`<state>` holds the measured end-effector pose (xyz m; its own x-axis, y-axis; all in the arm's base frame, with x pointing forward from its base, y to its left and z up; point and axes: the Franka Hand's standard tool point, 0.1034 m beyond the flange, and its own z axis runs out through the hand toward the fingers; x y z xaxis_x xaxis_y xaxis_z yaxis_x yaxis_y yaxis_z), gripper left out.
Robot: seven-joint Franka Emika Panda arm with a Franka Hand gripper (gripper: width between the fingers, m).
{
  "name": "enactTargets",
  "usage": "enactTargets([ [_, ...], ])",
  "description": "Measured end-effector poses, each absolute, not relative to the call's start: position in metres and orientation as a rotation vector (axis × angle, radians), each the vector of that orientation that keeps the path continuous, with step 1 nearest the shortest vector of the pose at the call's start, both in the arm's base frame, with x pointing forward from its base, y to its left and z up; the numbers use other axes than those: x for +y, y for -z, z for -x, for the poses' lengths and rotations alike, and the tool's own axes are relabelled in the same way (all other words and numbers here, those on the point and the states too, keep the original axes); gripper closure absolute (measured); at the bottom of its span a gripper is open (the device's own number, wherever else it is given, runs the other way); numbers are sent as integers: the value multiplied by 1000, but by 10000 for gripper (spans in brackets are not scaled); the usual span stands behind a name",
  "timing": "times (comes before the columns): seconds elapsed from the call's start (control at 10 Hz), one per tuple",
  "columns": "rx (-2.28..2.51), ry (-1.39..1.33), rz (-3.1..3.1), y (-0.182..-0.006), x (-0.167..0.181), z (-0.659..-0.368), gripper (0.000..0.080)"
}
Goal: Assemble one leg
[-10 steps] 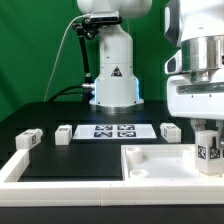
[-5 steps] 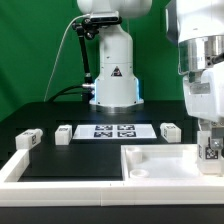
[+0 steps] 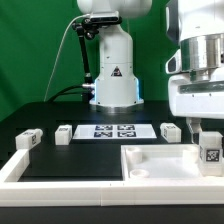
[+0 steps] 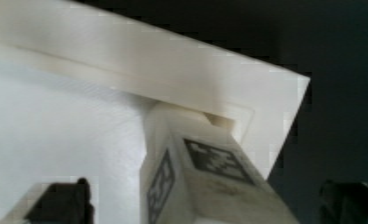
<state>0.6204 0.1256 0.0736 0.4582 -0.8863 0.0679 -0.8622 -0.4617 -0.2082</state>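
Observation:
A white leg [image 3: 210,152] with a tag on its face stands upright in the corner of the big white panel [image 3: 155,162] at the exterior view's right. My gripper [image 3: 208,138] is just above it. In the wrist view the leg [image 4: 207,165] stands in the panel's [image 4: 74,100] recessed corner. It sits between my dark fingertips [image 4: 64,202] with a gap on each side, so my gripper [image 4: 207,208] is open around it. Three more legs lie on the black table, one of them [image 3: 28,140] at the left, one [image 3: 64,133] nearer the middle and one [image 3: 170,130] right of the marker board.
The marker board [image 3: 113,130] lies at mid-table in front of the arm's base [image 3: 113,90]. A long white border rail [image 3: 20,170] runs along the front left.
The wrist and gripper have stayed over the leg. The leg stays in the panel corner.

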Motion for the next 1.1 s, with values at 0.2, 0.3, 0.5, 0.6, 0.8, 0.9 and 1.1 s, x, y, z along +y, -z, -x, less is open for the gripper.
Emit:
enactTargets([
  [0.2,1182,289,2781,-75,126,-624,151],
  [0.3,1027,301,2860,-74,125,-624,151],
  [0.5,703,311,2997,-74,123,-627,151],
  [0.6,556,317,3044,-74,123,-628,151],
  [0.8,359,337,3094,-74,123,-629,151],
  [0.9,293,350,3107,-74,122,-629,151],
  [1.1,263,350,3112,-73,122,-629,162],
])
